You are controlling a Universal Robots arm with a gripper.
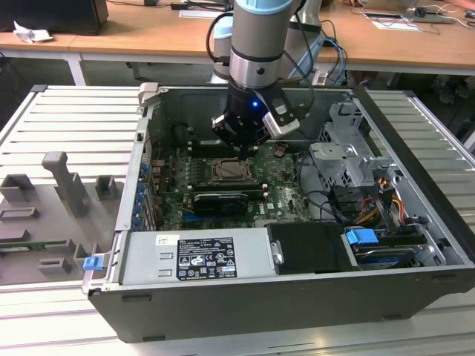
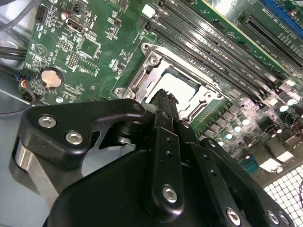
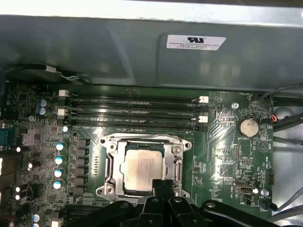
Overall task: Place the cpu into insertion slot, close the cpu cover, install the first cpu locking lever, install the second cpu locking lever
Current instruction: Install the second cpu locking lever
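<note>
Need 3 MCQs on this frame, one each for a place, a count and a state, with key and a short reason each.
1. Where is the cpu?
A. On the grey tray outside the case
B. In the insertion slot
C. On the power supply

2. How many long black memory slots lie beside the socket in the first wrist view?
A. One
B. Four
C. Six

3. How does the cpu cover sit?
A. Down over the socket, framing the chip
C. Removed and lying on the drive cage
B. Raised upright

Key: 1 B, its pale face shows inside the socket's metal rim. 2 B, four parallel slots run between socket and case wall. 3 A, the frame lies flat around the chip, with the gripper at its edge.
</note>
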